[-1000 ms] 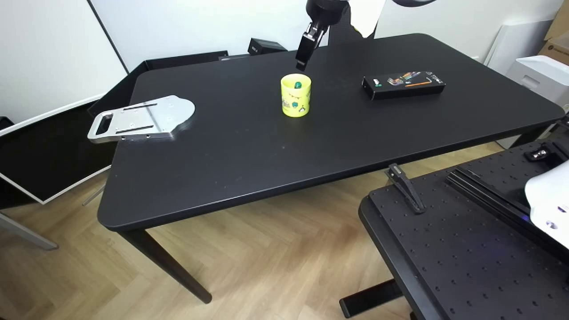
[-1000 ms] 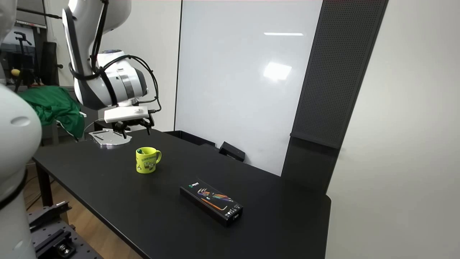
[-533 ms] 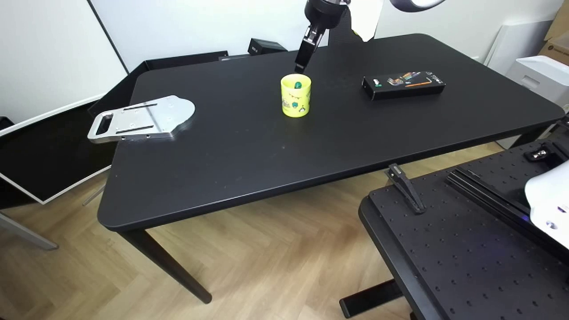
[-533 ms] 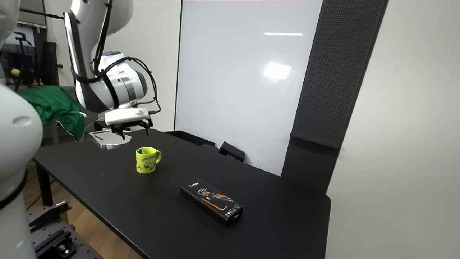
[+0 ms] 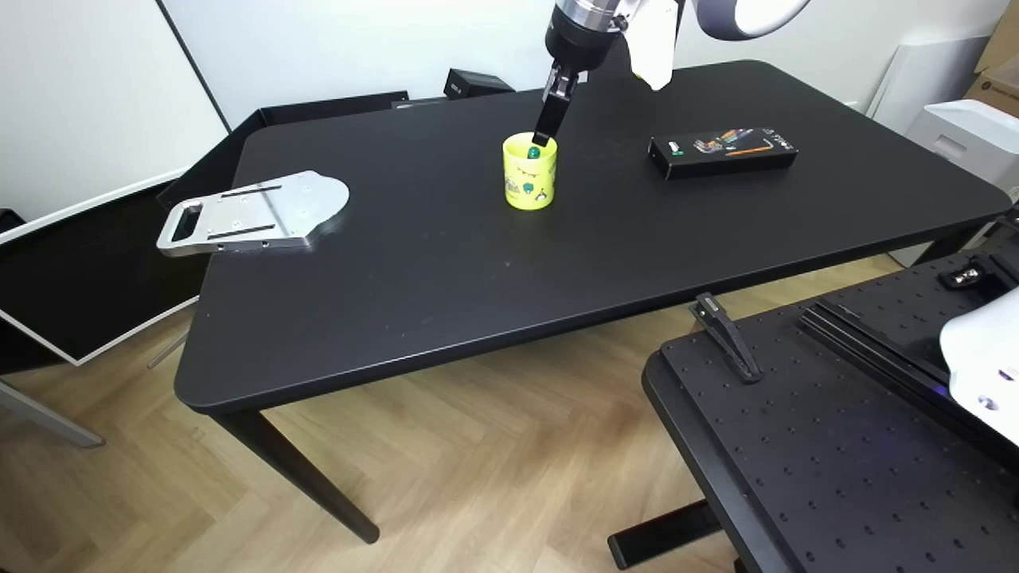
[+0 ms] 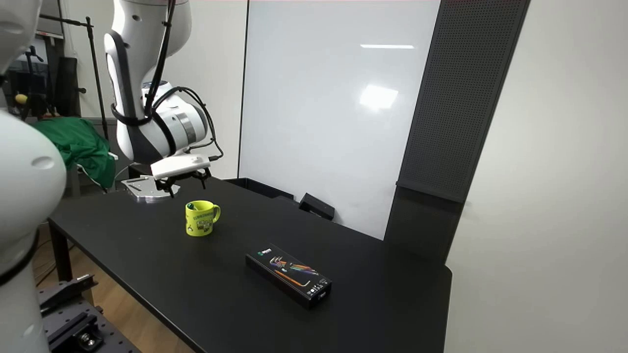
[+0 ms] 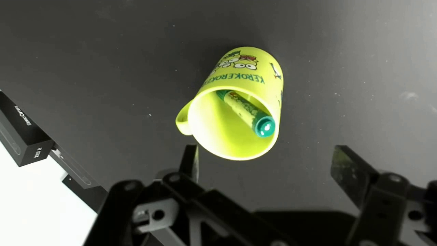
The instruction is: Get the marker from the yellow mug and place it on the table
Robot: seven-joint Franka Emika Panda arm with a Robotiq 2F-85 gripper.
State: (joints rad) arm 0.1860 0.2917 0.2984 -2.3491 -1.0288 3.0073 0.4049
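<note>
Has lowered the white arm since the earlier frame, over the black table. Holds the gripper near the rim of the upright yellow mug, with fingers spread well apart. Shows the green marker leaning inside that mug, with its teal end near the rim.

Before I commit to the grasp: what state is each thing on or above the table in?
Gripper: open, holding nothing.
Yellow mug: upright on the table.
Marker: inside the mug, slanted, a green end toward the opening.
Black box: lying flat, looks closed.
Metal plate: lying flat, slotted end past the table edge.
</note>
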